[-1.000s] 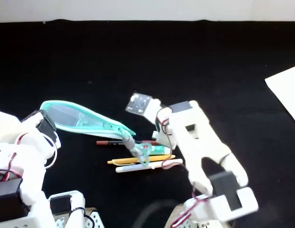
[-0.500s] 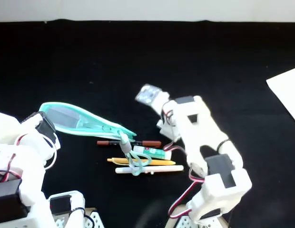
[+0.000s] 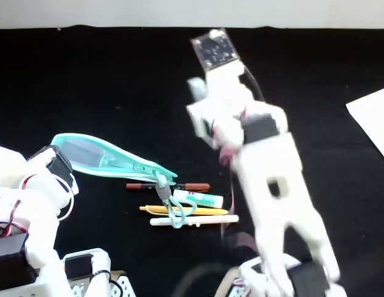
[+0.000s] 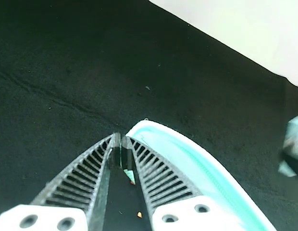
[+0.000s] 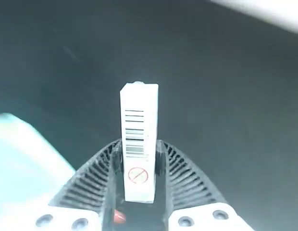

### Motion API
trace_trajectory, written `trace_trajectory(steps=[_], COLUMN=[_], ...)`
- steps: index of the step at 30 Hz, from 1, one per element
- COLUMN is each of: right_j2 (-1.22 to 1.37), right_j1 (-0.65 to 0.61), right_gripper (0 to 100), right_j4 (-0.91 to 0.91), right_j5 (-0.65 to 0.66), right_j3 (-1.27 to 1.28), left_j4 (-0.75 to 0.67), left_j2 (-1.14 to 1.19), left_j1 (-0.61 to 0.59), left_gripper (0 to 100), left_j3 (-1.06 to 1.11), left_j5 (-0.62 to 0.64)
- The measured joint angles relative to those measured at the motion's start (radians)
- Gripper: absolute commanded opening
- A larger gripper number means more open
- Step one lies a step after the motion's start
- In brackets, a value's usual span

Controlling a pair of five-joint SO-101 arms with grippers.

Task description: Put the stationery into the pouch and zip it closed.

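A teal see-through pouch (image 3: 105, 158) lies on the black table, its mouth facing the loose stationery. My left gripper (image 4: 121, 143) is shut on the pouch's end rim (image 4: 154, 132). My right gripper (image 5: 138, 147) is shut on a white eraser block (image 5: 139, 120) with a barcode label, held upright. In the high view that eraser (image 3: 215, 49) is raised well above the far part of the table. On the cloth lie a brown pen (image 3: 167, 185), a white and green tube (image 3: 199, 198), a yellow pen (image 3: 207, 211) and a white pen (image 3: 210, 219). The pouch's teal zip cord (image 3: 173, 213) loops over them.
A white sheet (image 3: 371, 117) lies at the right edge. The table (image 3: 105, 80) is covered in black cloth, with a pale wall strip along the far edge. The arm bases (image 3: 87, 266) stand at the near edge.
The right arm rose and swung toward the far side, carrying the eraser away from beside the pens. The left arm and pouch stayed put.
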Motion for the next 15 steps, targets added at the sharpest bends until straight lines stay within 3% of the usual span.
trace_trajectory(steps=[7, 15], right_j2=[-0.166, -0.181], right_j1=[-0.18, -0.433], right_gripper=[0.6, 0.7], right_j4=[0.003, 0.041], right_j5=[-0.206, -0.25], right_j3=[-0.252, -0.344], left_j4=[0.0, 0.038], left_j2=[0.0, -0.002], left_j1=[0.0, 0.057], left_gripper=[1, 1], left_j3=[0.003, 0.002], left_j5=[0.0, -0.002])
